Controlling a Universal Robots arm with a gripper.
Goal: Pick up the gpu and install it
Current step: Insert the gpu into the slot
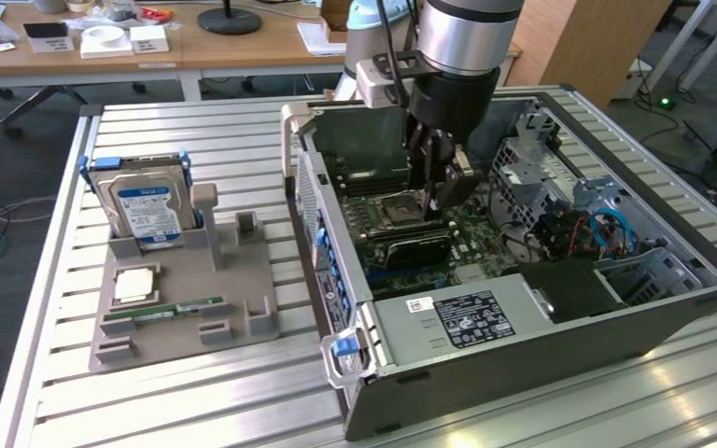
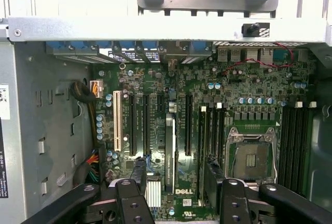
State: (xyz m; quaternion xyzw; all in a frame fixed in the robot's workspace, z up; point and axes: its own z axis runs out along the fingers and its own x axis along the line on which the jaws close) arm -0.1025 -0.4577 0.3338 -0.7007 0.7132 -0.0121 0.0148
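The gpu stands edge-on in a slot of the green motherboard, a thin dark card between my two fingers. In the exterior view its black face shows low on the board inside the open computer case. My gripper is open, with one black finger on each side of the card and a gap to each. The exterior view has the gripper reaching down into the case just above the card. Nothing is held.
A grey parts holder at the exterior view's left carries a blue-labelled hard drive, a CPU and a green RAM stick. Inside the case sit the CPU socket, the power supply and cables.
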